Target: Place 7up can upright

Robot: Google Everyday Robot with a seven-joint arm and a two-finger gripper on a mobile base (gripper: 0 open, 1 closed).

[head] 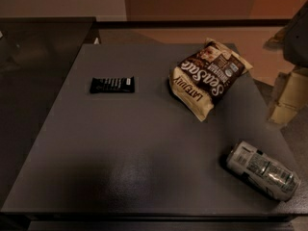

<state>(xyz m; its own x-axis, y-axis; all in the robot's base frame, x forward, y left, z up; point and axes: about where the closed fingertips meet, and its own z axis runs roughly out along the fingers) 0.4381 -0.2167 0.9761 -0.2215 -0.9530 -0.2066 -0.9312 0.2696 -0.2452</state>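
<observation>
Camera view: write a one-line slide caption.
7up can lies on its side on the grey table, gripper out of view.

Dim, warm light; faint sheen on the counter (144, 129) near 6 o'clock, soft shadow at 7; gripper (290, 96) blurred at 3 o'clock

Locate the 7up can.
Camera view: 7up can lies on its side near the table's front-right corner, below the snack bag; the end effector hangs past the right edge, apart from it.
</observation>
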